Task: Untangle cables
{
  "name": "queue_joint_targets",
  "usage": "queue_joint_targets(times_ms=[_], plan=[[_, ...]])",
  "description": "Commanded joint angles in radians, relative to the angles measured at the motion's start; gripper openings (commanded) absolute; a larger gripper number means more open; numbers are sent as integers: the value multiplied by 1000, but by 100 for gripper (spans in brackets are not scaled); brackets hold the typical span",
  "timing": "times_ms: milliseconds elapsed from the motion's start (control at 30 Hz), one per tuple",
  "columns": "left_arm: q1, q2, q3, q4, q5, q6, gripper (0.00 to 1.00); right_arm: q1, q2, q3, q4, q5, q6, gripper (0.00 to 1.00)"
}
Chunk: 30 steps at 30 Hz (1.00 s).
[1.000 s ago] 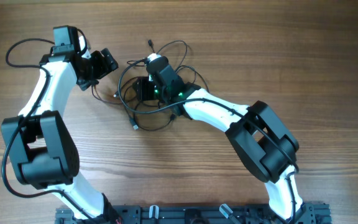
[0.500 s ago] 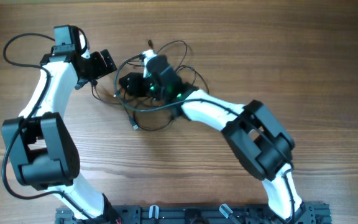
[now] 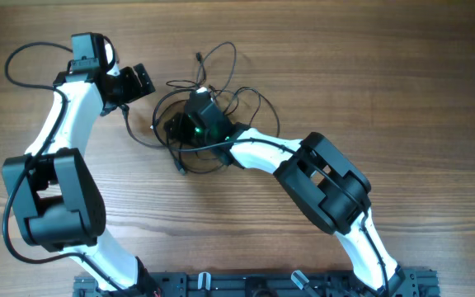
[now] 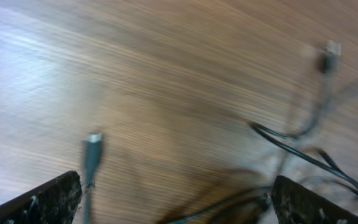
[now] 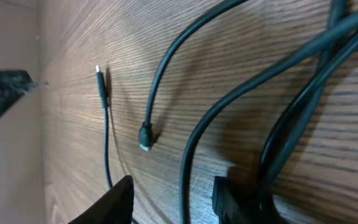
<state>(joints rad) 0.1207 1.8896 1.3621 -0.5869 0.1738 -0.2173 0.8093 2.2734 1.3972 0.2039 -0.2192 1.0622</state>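
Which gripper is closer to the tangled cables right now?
Right. The right gripper is down in the middle of the cables, loops all around it; the left gripper hangs beside the bunch, at its outer edge.

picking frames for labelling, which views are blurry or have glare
Right wrist: cables fairly crisp, dark shadows beside them. Left wrist: smeared throughout, the near plug soft, pale glare on the table at upper left. Overhead: sharp and evenly lit, only faint shadows, no strong glare.

Cables (image 5: 291,134) partly hidden beneath right arm (image 3: 258,148); plug tip (image 4: 92,149) motion-blurred, details illegible.
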Motion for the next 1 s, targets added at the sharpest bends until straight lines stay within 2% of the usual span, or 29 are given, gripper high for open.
queue_joint_targets(times_ms=[0,167,200,267,300,333,400,533,567,633,667,733,800,867,967], plan=[[-21,13,-6,13,200,175,100,2,29,6,-10,105,14,39],[-33,21,-6,21,196,184,100,16,29,6,-9,149,14,39],[-35,23,-6,23,196,184,100,30,29,6,-6,185,10,45],[-35,24,-6,23,196,185,100,43,29,6,15,200,-67,48],[-35,24,-6,21,196,185,95,43,20,6,48,173,-147,52],[-33,23,-5,14,196,188,88,40,7,6,54,175,-174,57],[-21,6,-5,-5,196,188,80,15,-56,6,33,164,-201,66],[-6,-45,-5,-23,248,219,80,-67,-245,6,-71,-16,-389,68],[-6,-45,-5,-28,280,250,80,-82,-268,6,-87,-15,-428,68],[-7,-41,-6,-42,305,274,80,-128,-288,6,-105,-34,-457,54],[-7,-41,-6,-49,305,274,80,-143,-285,6,-104,-61,-456,50],[-7,-41,-6,-66,313,274,79,-200,-251,6,-93,-195,-456,42],[-7,-41,-6,-81,354,286,79,-229,-220,6,-66,-279,-457,39],[-8,-41,-6,-132,476,301,79,-270,-151,6,34,-438,-455,36],[-49,-41,-16,-191,531,299,79,-319,-61,6,87,-500,-340,19]])
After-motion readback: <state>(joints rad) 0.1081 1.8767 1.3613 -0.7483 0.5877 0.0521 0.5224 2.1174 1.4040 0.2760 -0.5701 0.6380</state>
